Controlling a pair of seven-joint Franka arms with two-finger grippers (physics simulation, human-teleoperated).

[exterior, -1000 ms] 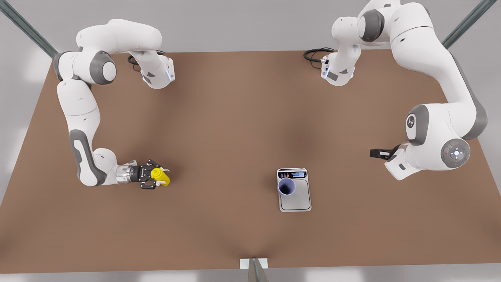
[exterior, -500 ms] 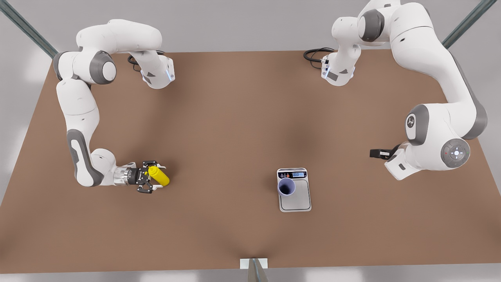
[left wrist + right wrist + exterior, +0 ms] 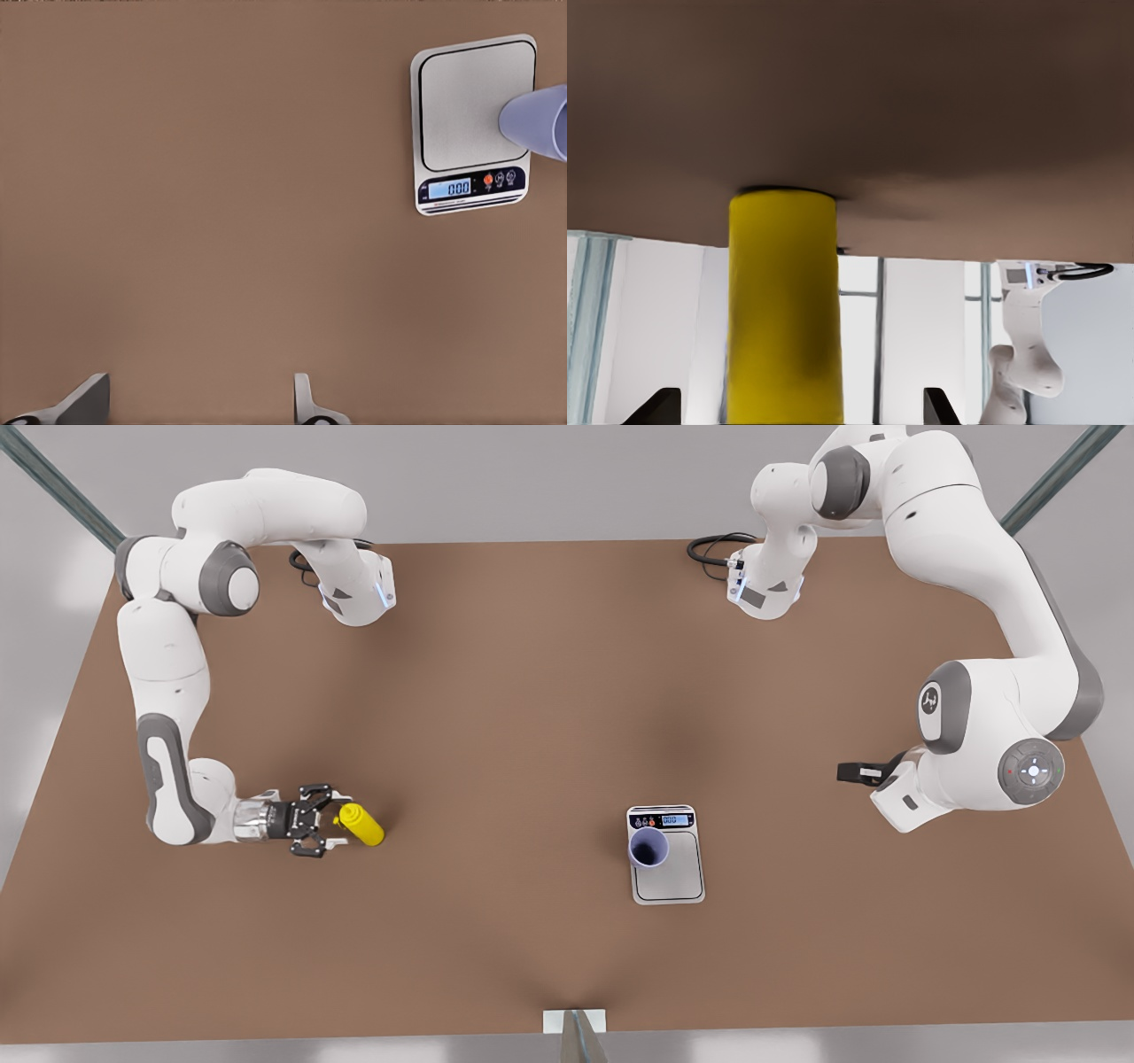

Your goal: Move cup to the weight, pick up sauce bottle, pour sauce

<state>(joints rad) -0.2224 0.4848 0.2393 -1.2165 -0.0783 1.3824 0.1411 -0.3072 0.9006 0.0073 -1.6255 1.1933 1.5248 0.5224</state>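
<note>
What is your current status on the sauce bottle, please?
Right claw open, just short of sauce bottle. Left claw open, waiting above table. Cup on weight. Nothing in the way.

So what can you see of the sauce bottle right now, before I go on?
The sauce bottle is small, bright yellow and plastic-looking, with a plain cylindrical body and a pointed cap. It stands upright on the brown table, far to the front view's left of the scale. The right gripper is level with it, fingers open to either side; no contact is evident.
</note>
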